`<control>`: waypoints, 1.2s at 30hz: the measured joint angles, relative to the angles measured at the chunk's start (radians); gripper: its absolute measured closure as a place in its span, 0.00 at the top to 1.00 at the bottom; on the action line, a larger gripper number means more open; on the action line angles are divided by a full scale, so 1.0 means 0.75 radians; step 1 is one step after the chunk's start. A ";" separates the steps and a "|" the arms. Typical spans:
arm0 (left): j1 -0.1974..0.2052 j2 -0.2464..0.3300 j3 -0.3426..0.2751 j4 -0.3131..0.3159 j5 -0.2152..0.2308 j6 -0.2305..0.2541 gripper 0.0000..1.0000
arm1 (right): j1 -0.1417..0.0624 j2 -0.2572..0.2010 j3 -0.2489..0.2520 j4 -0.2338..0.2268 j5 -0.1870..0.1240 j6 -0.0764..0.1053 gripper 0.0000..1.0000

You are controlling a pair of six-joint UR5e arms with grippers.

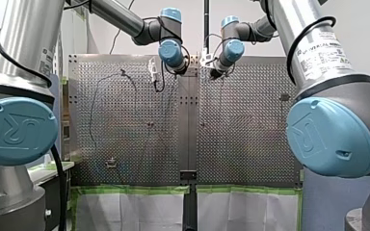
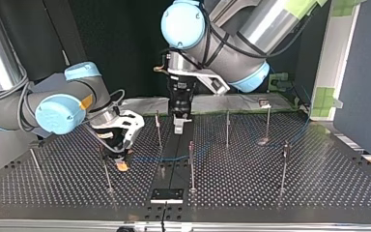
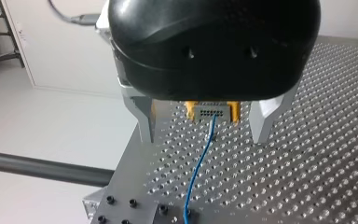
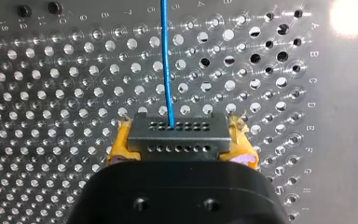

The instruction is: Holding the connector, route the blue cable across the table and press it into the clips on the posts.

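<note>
Blue cable (image 4: 166,60) leaves the front face of a dark grey connector (image 4: 178,128) and runs straight ahead over the perforated metal counter (image 4: 51,93). My right claw (image 4: 181,142) is clenched on that connector, with a yellow pad pressed against each of its two ends, so the connector sits squarely between the fingers.

My left claw (image 3: 204,135) is released. Its two metal fingers stand wide apart above the counter and hold nothing. Through the gap between them, the connector in its yellow pads shows farther ahead, and the cable runs from it back under this claw.

In the top view, my right claw is low at the left, and the cable stretches rightward from it, close to the counter, past thin upright posts (image 2: 192,164). Whether it sits in any clip cannot be told
</note>
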 joint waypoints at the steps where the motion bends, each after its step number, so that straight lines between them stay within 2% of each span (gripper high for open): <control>1: 0.003 -0.008 0.011 -0.006 -0.002 0.001 1.00 | 0.000 0.000 0.000 0.000 0.000 0.000 0.00; 8: 0.039 -0.078 0.100 -0.076 0.002 0.007 1.00 | -0.001 0.000 0.000 -0.002 -0.002 0.001 0.00; 14: 0.061 -0.090 0.174 -0.120 0.020 0.021 1.00 | -0.001 0.000 0.000 -0.002 -0.003 0.002 0.00; 22: 0.076 -0.118 0.272 -0.138 0.066 0.022 1.00 | -0.001 0.000 0.000 -0.003 -0.004 0.003 0.00; 36: 0.095 -0.270 0.414 -0.166 0.071 0.022 1.00 | -0.003 0.000 0.000 -0.002 -0.004 0.005 0.00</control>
